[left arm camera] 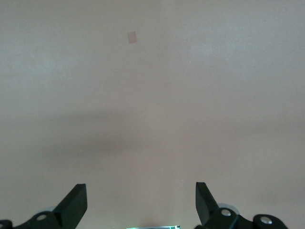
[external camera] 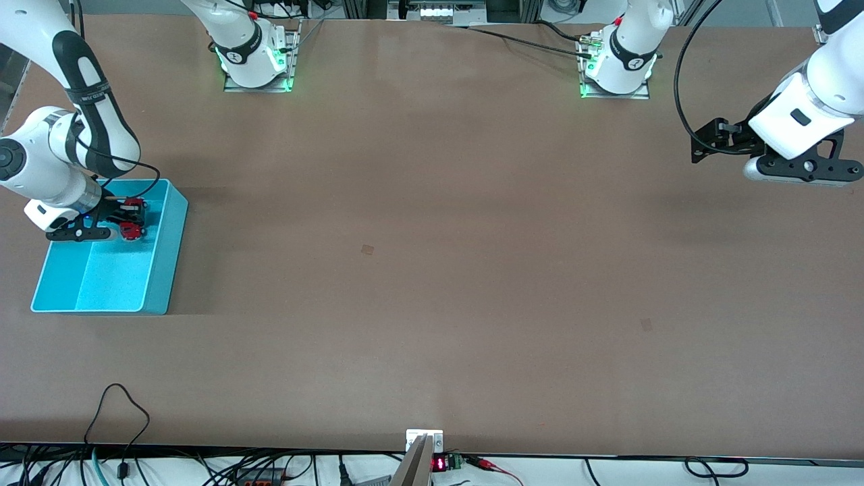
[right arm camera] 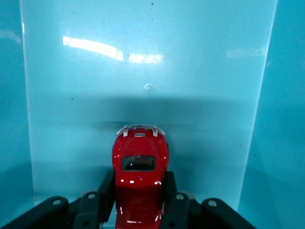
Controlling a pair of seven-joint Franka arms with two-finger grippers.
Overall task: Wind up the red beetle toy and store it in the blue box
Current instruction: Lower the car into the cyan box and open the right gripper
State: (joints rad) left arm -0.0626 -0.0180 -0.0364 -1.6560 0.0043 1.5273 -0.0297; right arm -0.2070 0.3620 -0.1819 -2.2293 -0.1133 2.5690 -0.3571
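The red beetle toy point(external camera: 131, 232) point(right arm camera: 139, 162) is gripped by its sides between the fingers of my right gripper point(external camera: 128, 219) point(right arm camera: 139, 180). The gripper holds it inside the blue box point(external camera: 170, 251), over the end of the box farther from the front camera. The right wrist view shows the toy pointing at the box's turquoise floor point(right arm camera: 143, 71), with its shadow just below it. I cannot tell whether the toy touches the floor. My left gripper point(external camera: 800, 170) point(left arm camera: 141, 202) is open and empty, waiting above bare table at the left arm's end.
The blue box stands at the right arm's end of the brown table. Small tape patches lie on the table top point(external camera: 367, 249) point(external camera: 646, 325), and one shows in the left wrist view point(left arm camera: 132, 37). Cables hang along the table's front edge point(external camera: 118, 405).
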